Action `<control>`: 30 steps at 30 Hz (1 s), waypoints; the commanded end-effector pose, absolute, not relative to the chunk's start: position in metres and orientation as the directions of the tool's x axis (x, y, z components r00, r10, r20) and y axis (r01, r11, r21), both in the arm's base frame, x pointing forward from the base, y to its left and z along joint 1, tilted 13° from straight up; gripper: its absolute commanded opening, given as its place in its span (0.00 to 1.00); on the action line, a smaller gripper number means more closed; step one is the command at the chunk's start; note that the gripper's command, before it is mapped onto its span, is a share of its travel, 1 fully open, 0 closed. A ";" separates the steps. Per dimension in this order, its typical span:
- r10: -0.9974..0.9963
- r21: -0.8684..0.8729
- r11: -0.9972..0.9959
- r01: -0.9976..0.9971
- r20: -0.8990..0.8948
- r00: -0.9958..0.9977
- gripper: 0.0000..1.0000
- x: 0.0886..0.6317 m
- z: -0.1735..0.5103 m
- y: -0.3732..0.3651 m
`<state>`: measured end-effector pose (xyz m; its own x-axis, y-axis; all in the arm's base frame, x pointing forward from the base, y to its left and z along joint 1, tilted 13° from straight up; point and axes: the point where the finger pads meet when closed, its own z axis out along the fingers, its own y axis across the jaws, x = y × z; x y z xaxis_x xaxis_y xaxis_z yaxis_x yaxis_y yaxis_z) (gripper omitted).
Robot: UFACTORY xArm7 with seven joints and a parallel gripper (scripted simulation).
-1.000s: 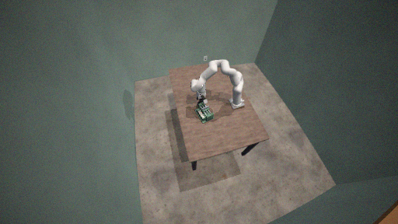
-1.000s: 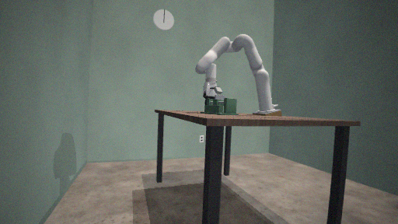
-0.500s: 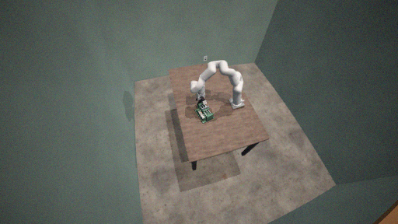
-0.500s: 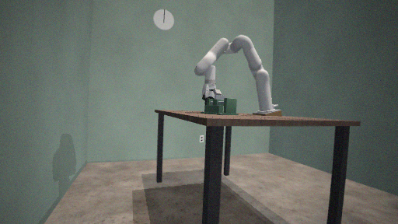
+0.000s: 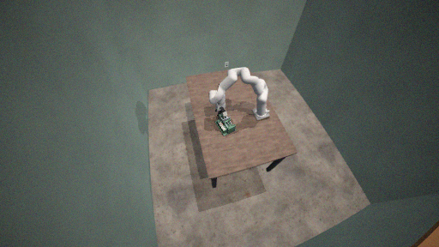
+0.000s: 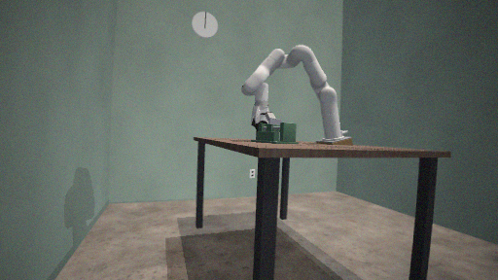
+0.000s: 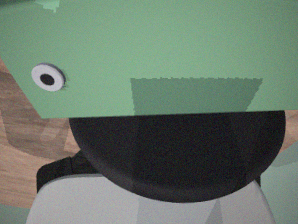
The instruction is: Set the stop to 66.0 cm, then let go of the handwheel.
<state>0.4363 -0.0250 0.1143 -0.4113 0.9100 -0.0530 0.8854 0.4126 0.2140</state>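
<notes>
Handwheel: black disc [image 7: 180, 155] beside the green machine [image 5: 231, 128] [image 6: 288, 132] [image 7: 175, 45]
Claw [image 5: 220, 112] [image 6: 256, 124] [image 7: 150, 207]: apparently clenched on the handwheel, fingertips hidden
Stop: position and reading not discernible
Left: letting go; whether turning remains, cannot tell

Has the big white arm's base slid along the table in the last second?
No. In the exterior view, the base sits in the same place on the table.
</notes>
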 end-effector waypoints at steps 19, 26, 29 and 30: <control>0.910 0.217 0.413 0.885 -0.055 -0.411 0.06 0.449 0.116 -0.020; 0.910 0.217 0.413 0.885 -0.055 -0.411 0.06 0.453 0.117 -0.018; 0.910 0.217 0.413 0.885 -0.055 -0.411 0.06 0.453 0.117 -0.018; 0.910 0.217 0.413 0.885 -0.055 -0.411 0.06 0.454 0.118 -0.018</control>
